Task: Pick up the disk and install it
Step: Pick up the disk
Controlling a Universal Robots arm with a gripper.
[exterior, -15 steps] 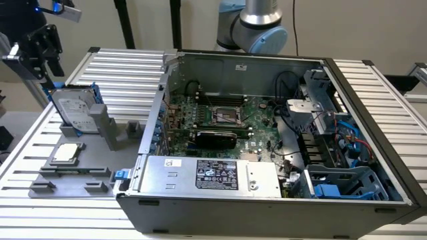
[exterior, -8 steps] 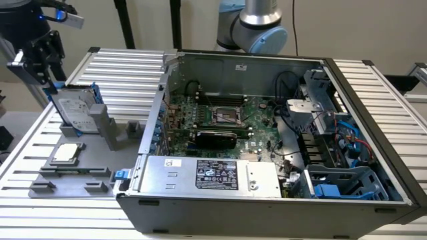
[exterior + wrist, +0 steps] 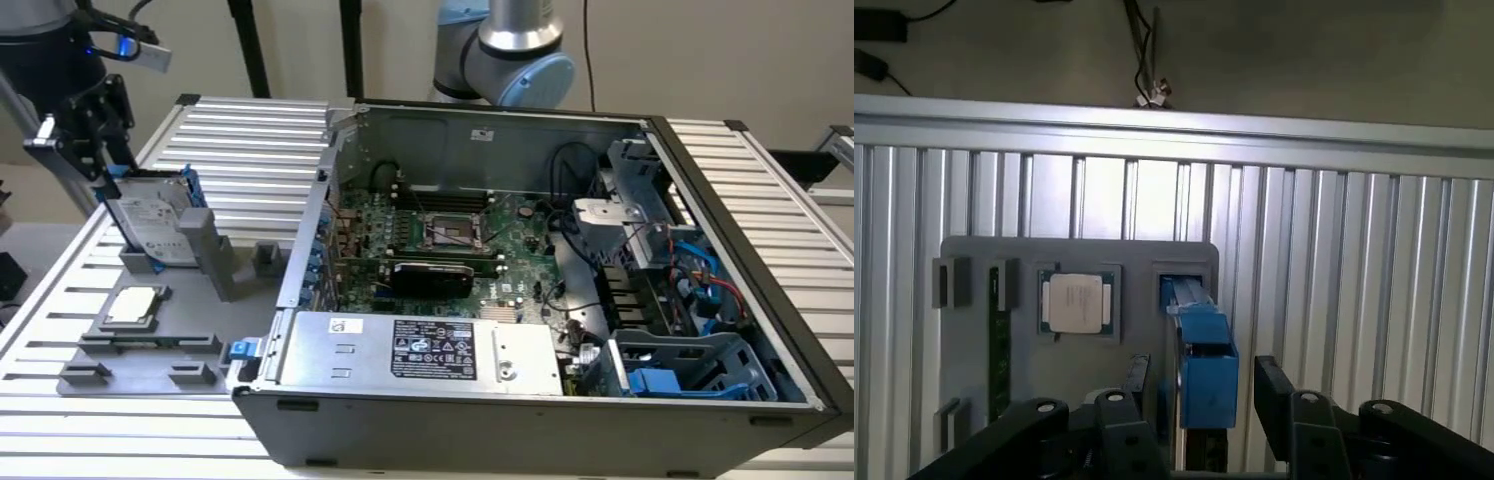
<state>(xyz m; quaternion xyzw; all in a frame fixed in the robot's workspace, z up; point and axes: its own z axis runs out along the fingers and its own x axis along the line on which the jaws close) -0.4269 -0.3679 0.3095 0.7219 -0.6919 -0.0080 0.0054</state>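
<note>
Directly above the disk [image 3: 1204, 345], the gripper [image 3: 1204, 385] hangs with its jaws spread, one finger to each side of the blue carrier, neither touching it. The disk stands upright in a grey fixture [image 3: 200, 310] on the slatted table [image 3: 254, 140], near a square chip [image 3: 136, 305] and beside the open computer case [image 3: 534, 430].

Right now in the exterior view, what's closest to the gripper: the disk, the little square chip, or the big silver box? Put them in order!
1. The disk, upright in the grey holder, right under the gripper.
2. The square chip, flat on the same holder, nearer the camera.
3. The silver box, inside the computer case, toward the exterior view's right.
</note>
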